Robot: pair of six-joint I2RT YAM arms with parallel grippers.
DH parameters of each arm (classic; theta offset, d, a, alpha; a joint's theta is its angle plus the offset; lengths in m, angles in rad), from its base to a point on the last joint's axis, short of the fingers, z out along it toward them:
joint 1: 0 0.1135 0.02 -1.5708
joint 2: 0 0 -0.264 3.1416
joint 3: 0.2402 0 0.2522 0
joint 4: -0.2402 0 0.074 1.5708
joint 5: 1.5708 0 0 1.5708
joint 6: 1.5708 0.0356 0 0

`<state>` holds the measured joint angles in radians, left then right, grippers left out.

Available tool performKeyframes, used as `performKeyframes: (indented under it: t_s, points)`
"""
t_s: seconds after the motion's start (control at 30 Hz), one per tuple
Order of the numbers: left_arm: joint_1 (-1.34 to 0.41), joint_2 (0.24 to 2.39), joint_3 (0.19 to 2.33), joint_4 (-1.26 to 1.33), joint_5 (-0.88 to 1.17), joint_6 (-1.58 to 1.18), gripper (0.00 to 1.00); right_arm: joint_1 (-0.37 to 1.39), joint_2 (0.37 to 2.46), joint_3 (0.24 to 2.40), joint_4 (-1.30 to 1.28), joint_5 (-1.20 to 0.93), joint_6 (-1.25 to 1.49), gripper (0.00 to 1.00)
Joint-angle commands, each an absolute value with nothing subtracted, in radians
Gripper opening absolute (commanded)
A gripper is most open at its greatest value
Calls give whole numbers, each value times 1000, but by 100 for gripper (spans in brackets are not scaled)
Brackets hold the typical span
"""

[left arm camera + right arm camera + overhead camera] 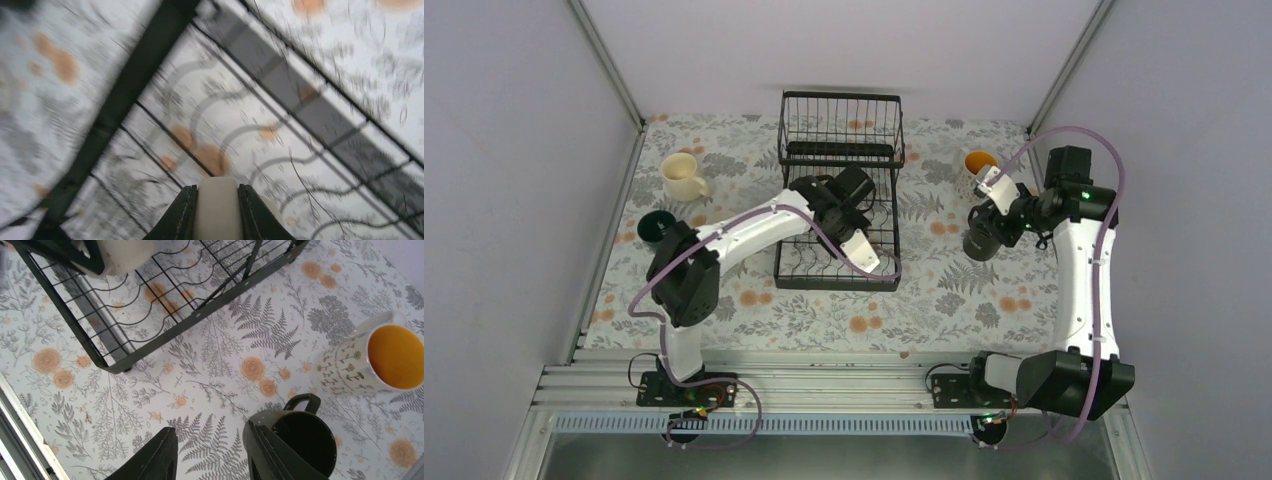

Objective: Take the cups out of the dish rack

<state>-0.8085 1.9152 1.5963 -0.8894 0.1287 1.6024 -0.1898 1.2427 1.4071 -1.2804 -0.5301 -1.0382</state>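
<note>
The black wire dish rack (841,130) stands at the table's middle back. My left gripper (848,232) is over its flat tray, shut on an off-white mug (865,253). In the left wrist view the fingers (182,212) clamp the mug (217,215) above the rack wires (125,95). My right gripper (209,434) is open, and its right finger is well above an upright black mug (305,440), which also shows in the top view (979,242). A white leaf-patterned mug, orange-yellow inside (976,166), stands behind it. A cream mug (682,176) and a dark green mug (656,225) stand at the left. No tan mug is in view.
Grey walls enclose the table on three sides. The floral cloth (924,300) lies between the rack and the arm bases. In the right wrist view the rack's front corner (117,365) is left of the gripper and the white leaf-patterned mug (385,357) is at the right.
</note>
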Motion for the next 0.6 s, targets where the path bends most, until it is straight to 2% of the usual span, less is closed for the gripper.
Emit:
performKeyframes:
  t_s: [0.0, 0.27, 0.43, 0.57]
  points:
    - [-832, 1796, 1727, -918, 373, 1484, 2, -181, 1219, 1382, -1285, -647, -1014, 38]
    - [-792, 1754, 1881, -786, 720, 1213, 2, -180, 1175, 1295, -1285, -891, -1087, 43]
    - [-730, 1782, 1980, -713, 937, 1041, 2, -176, 1220, 1252, -1284, -1027, -1165, 46]
    - [-688, 1819, 2053, -650, 1100, 880, 2, -175, 1256, 1259, -1285, -1121, -1236, 54]
